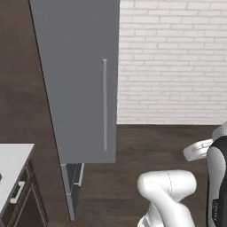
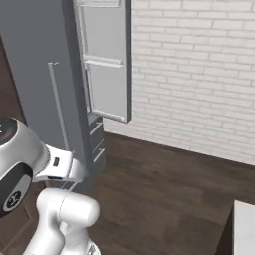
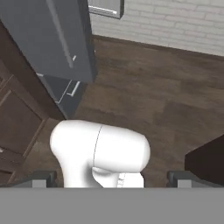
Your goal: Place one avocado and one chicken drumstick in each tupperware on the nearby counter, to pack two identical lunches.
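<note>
Gripper: the two-finger gripper (image 3: 112, 178) stands with its jaws fully spread and holds nothing; its two small dark finger tips (image 3: 40, 178) rise at the bottom of the hand view, wide apart.
Pose: the hand points down at the dark brown wood-plank floor (image 3: 148, 87), above the robot's own body.
Nearest fixture: a tall flat grey fridge door (image 1: 77, 80) with a long thin silver handle (image 1: 105, 104) swings open ahead of the base; a second open door's pale inner shelves (image 2: 104, 74) face away from the white brick wall (image 2: 199, 74).
Counter: one corner of the long pale off-white worktop (image 1: 13, 164) sits at lower left in the left base view, over dark brown wood cabinets (image 1: 22, 204).
Task items: avocados, drumsticks and tupperwares cannot be located from here.
Step in hand (judged): approach to the fridge.
Procedure: keep the jaws wide, clear the door edge, face the fridge interior, then confirm the food before reaching.
</note>
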### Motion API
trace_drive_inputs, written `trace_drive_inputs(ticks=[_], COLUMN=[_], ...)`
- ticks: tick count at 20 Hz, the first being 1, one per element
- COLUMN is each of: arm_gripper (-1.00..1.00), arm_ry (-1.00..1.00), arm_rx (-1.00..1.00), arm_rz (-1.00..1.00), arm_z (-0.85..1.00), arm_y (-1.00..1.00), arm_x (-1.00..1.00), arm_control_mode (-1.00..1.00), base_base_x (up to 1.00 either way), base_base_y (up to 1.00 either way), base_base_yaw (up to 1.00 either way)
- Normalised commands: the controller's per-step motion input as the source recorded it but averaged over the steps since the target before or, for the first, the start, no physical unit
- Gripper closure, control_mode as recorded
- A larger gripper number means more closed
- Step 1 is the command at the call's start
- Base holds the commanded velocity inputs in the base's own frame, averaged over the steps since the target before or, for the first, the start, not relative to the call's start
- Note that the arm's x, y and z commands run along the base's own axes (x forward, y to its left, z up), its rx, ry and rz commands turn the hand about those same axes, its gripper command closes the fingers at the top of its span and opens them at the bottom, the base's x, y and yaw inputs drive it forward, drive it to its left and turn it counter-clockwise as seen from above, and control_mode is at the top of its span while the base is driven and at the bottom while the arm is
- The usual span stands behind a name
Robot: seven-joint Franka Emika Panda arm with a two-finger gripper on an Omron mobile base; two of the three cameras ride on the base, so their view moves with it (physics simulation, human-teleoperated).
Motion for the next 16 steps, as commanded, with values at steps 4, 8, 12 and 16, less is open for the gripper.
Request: trace_drive_inputs(ticks=[4, 8, 12, 16], arm_gripper=[-1.00, -1.00, -1.00, -1.00], arm_ry=[0.00, 0.00, 0.00, 0.00], arm_rx=[0.00, 0.00, 0.00, 0.00], arm_rz=[0.00, 0.00, 0.00, 0.00], arm_z=[0.00, 0.00, 0.00, 0.00], arm_y=[0.00, 0.00, 0.00, 0.00], arm_x=[0.00, 0.00, 0.00, 0.00], arm_control_mode=[1.00, 1.00, 1.00, 1.00], base_base_x=[0.95, 0.83, 0.58, 0.32], base_base_y=[-0.65, -0.79, -0.50, -0.58], base_base_yaw=[0.00, 0.04, 0.21, 0.41])
